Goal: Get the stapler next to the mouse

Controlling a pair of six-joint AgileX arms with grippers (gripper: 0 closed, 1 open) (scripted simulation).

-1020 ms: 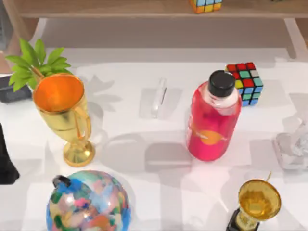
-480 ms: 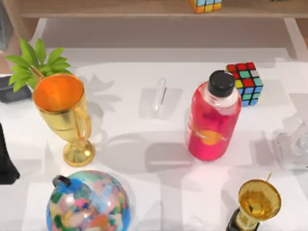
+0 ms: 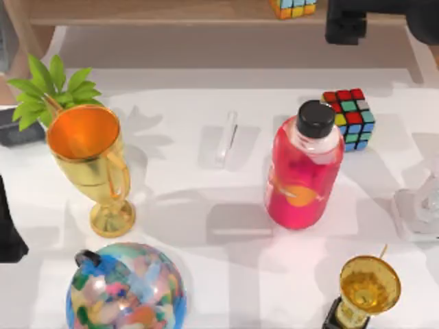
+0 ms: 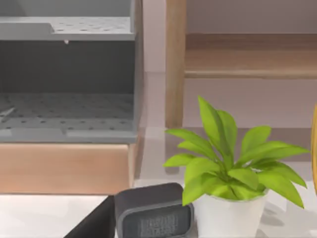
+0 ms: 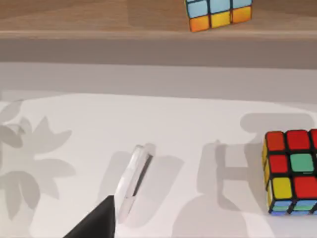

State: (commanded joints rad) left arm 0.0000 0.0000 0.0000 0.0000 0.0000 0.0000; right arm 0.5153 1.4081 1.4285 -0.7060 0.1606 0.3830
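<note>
A slim, elongated, translucent whitish stapler (image 3: 226,138) is being shown lying flat on the white table (image 3: 206,274), a little above the centre of the top view, at about ten o'clock from the pink bottle with a black cap (image 3: 304,168) and well apart from it. The same stapler (image 5: 132,178) is being seen by the right wrist camera, with a dark fingertip of the right gripper (image 5: 96,220) close beside its near end; whether that gripper is wide or narrow cannot be told. A dark part of the right arm (image 3: 374,17) is being shown at one o'clock in the top view, over the wooden shelf (image 3: 158,14). A multicoloured Rubik's cube (image 3: 348,118) is standing just beside the bottle at its one o'clock, and a second cube (image 3: 293,7) is resting on the shelf. At nine o'clock a gold cup with an orange inside (image 3: 92,164) is standing upright, with a green potted plant (image 3: 51,89) behind it and a dark grey mouse (image 3: 17,129) at the left edge. A colourful globe (image 3: 127,288) is sitting at seven o'clock, a small gold trophy (image 3: 367,291) at five o'clock, and a clear glassy block (image 3: 418,209) at three o'clock. The left arm (image 3: 8,226) is being kept at the left edge; its gripper's state cannot be told.
</note>
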